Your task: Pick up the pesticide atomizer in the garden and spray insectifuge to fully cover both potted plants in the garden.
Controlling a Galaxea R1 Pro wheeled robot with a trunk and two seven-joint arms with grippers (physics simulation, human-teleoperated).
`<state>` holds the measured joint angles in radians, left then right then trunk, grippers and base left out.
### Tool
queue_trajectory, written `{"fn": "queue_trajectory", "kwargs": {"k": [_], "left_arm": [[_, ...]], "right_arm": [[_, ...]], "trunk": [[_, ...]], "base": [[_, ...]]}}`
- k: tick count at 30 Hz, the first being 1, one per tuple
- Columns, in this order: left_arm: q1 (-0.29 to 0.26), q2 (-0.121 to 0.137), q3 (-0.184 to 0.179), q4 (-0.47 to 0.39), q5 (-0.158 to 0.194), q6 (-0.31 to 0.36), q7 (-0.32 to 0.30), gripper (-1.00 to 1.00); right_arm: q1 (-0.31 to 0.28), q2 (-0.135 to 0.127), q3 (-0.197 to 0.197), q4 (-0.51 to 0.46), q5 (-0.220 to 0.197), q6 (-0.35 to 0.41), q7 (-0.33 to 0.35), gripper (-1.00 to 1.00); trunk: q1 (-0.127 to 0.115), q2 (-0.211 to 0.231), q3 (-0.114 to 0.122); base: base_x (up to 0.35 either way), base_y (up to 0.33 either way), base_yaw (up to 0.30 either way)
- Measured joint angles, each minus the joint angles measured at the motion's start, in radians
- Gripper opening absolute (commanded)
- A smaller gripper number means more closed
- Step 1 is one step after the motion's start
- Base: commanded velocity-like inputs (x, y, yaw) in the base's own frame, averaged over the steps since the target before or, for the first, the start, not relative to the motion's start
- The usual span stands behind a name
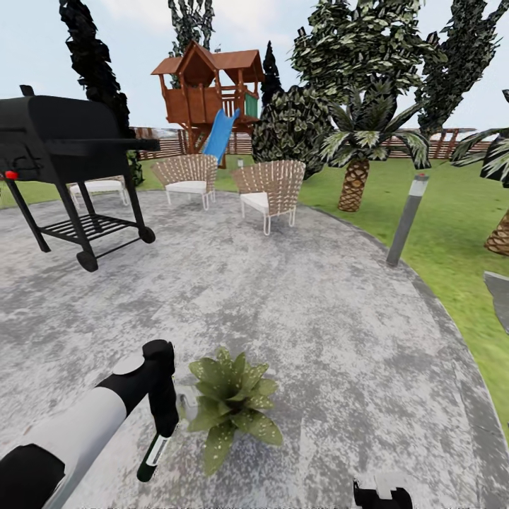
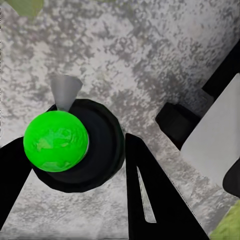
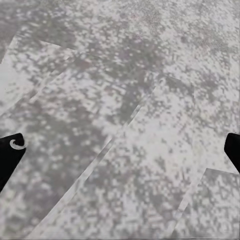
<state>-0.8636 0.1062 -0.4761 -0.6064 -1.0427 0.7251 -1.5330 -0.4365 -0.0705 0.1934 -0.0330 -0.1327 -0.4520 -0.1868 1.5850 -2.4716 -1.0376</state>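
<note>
Spraying looks to be the step in hand: the bottle is already off the ground and held at the first plant, so pickup is done and covering the leaves is what remains.

At the near left, the left arm [image 1: 78,431] reaches forward and right over the grey patio [image 1: 297,311], its wrist bent so the left gripper [image 1: 164,417] points down. The gripper is closed around the spray bottle [image 1: 154,452], which hangs tilted, dark green body with a pale stripe slanting down and toward the robot. In the left wrist view the two black fingers [image 2: 150,195] sit on either side of the bottle [image 2: 75,145], seen end-on over the paving, with a pale cone at its far side that may be its head or spray.

Just right of the gripper stands the potted plant [image 1: 233,403], a low rosette of pointed, speckled leaves; its near-left leaves are close to or touching the gripper. The pot is hidden under the leaves.

The next move probably calls for aiming the bottle's head at the rosette and sweeping until every leaf is covered, then finding the second plant.

At the near right edge, part of the right gripper [image 1: 382,493] shows low; its wrist view gives fingertips wide apart with only paving between, so it holds nothing.
</note>
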Motion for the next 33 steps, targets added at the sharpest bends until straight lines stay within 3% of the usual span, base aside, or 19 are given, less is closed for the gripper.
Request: {"fn": "queue_trajectory", "kwargs": {"k": [5,9,11,19,25,27,31,33], "left_arm": [[0.004,0.009,0.001,0.007,-0.007,0.001,0.018,-1.00],[0.009,0.009,0.006,0.011,-0.099,0.005,0.082,-1.00],[0.018,0.006,0.011,0.007,-0.114,0.008,0.111,-1.00],[0.042,-0.020,0.018,0.013,-0.109,0.014,0.232,-1.00],[0.115,-0.015,0.020,0.012,-0.109,0.013,0.245,-1.00],[0.119,-0.014,0.035,0.007,-0.109,0.014,0.245,-1.00],[0.120,-0.013,0.103,0.004,-0.112,0.013,0.245,-1.00],[0.120,-0.011,0.116,0.009,-0.113,0.012,0.245,-1.00]], "right_arm": [[0.000,0.000,-0.001,0.000,0.000,0.000,0.000,1.00],[0.000,0.000,-0.001,0.000,0.000,-0.001,0.000,1.00],[0.000,0.000,-0.001,0.000,0.000,-0.001,0.001,1.00],[0.000,-0.001,0.001,0.002,0.000,-0.001,0.001,1.00],[0.000,-0.001,0.001,0.002,0.000,-0.002,0.001,1.00],[0.000,-0.001,0.000,0.002,0.000,-0.001,0.001,1.00],[0.000,0.000,0.000,0.001,0.000,-0.001,0.000,1.00],[0.000,0.000,0.000,0.001,0.000,0.000,0.001,1.00]], "trunk": [[0.000,0.000,0.000],[0.000,0.000,0.000],[0.000,0.000,0.000],[0.000,0.000,0.000],[0.000,0.000,0.000],[0.000,0.000,0.000],[0.000,0.000,0.000],[0.000,0.000,0.000]], "base": [[0.034,0.266,-0.130],[0.005,0.038,-0.249],[0.001,0.006,-0.088],[0.000,0.001,-0.008],[0.000,0.000,0.000],[0.000,0.104,0.000],[0.000,0.256,0.000],[0.000,0.274,-0.045]]}}
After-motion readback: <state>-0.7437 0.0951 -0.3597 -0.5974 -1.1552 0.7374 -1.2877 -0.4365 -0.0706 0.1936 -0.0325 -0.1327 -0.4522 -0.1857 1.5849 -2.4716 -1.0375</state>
